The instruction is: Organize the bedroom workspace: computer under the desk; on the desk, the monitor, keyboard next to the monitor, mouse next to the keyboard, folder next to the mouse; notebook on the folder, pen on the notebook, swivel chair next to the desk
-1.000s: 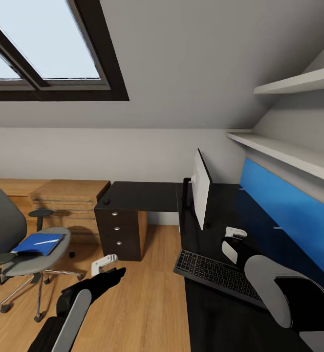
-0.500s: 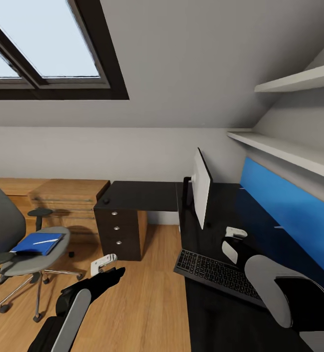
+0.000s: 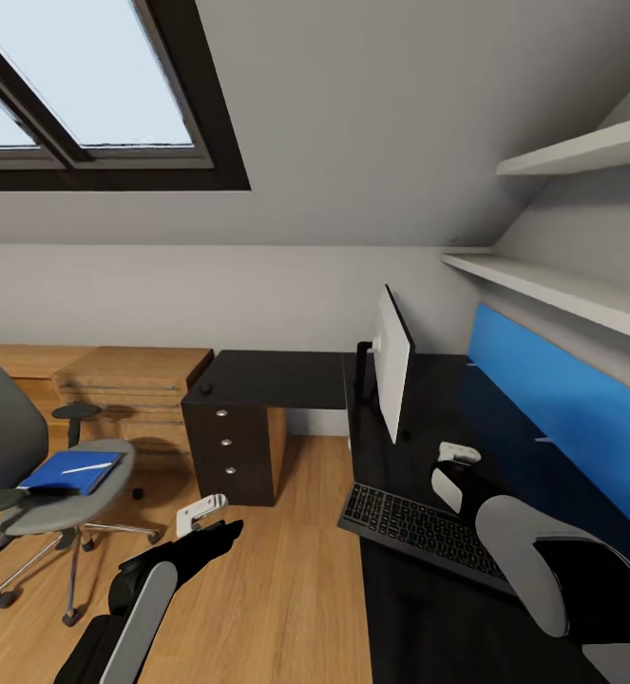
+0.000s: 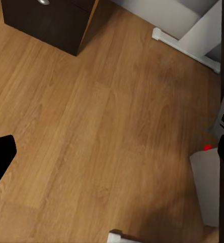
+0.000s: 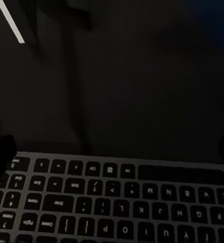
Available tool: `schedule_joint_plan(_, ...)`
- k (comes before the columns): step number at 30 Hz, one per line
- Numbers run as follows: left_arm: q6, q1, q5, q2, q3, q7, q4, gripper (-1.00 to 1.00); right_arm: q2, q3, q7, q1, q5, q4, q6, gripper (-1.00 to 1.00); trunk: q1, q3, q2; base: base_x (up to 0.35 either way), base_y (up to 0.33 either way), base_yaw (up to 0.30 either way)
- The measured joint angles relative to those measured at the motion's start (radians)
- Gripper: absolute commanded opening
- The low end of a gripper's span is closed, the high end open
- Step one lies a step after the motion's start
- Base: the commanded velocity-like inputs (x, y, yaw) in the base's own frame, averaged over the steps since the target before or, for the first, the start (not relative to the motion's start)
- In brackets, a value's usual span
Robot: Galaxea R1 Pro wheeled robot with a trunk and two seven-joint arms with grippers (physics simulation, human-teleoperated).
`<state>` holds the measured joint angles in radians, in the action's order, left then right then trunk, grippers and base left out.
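From the head camera, the left gripper [image 3: 200, 513] hung over the wood floor [image 3: 286, 589] with nothing between its black fingers; whether they stood apart or together could not be told here. Well off to its left stood the swivel chair [image 3: 29, 475], and on its seat lay the folder [image 3: 70, 472] with the pen [image 3: 86, 468] across its top. Beyond this gripper stood the black drawer unit [image 3: 234, 446] of the desk [image 3: 419, 608]. The right gripper [image 3: 455, 465] was over the glossy desk top, the keyboard [image 3: 419, 527] just below and toward the robot from it, the monitor [image 3: 391, 366] standing edge-on beyond it to the left. The blue back panel [image 3: 562, 418] ran along to its right. Its fingers' spacing was hard to judge from here.

In the left wrist camera, the two dark fingertips [image 4: 0, 157] sat at opposite edges of the picture, wide apart, with bare floor [image 4: 107, 131] between them. A corner of the drawer unit [image 4: 46, 23] and the white desk leg [image 4: 203, 35] lay ahead of the gripper.

In the right wrist camera, the dark fingertips [image 5: 0, 149] also sat far apart at the two edges, holding nothing. The keyboard [image 5: 117, 202] lay directly beneath them, its keys legible, with the bare black desk top [image 5: 122, 86] ahead.
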<state>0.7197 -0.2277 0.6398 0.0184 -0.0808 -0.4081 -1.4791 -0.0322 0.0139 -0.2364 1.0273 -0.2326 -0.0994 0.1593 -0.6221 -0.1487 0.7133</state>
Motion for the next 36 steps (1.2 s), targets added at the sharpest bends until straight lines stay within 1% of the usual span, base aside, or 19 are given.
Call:
schedule_joint_plan(4,0.000,0.000,0.000,0.000,0.001,0.000,0.000,1.00,0.000,0.000,0.000,0.000,-0.001,-0.001,0.043,1.00,-0.015,-0.013,0.028,0.000,0.000,0.000)
schedule_joint_plan(9,0.000,0.000,0.000,0.000,0.001,0.000,0.000,1.00,0.000,0.000,0.001,0.000,-0.001,-0.001,0.063,1.00,-0.035,-0.028,0.063,0.000,0.000,0.000)
schedule_joint_plan(36,0.001,0.000,0.000,0.000,0.002,0.001,0.000,1.00,0.001,-0.002,0.002,0.000,-0.003,-0.001,0.060,1.00,-0.138,-0.113,0.252,0.000,0.000,0.000)
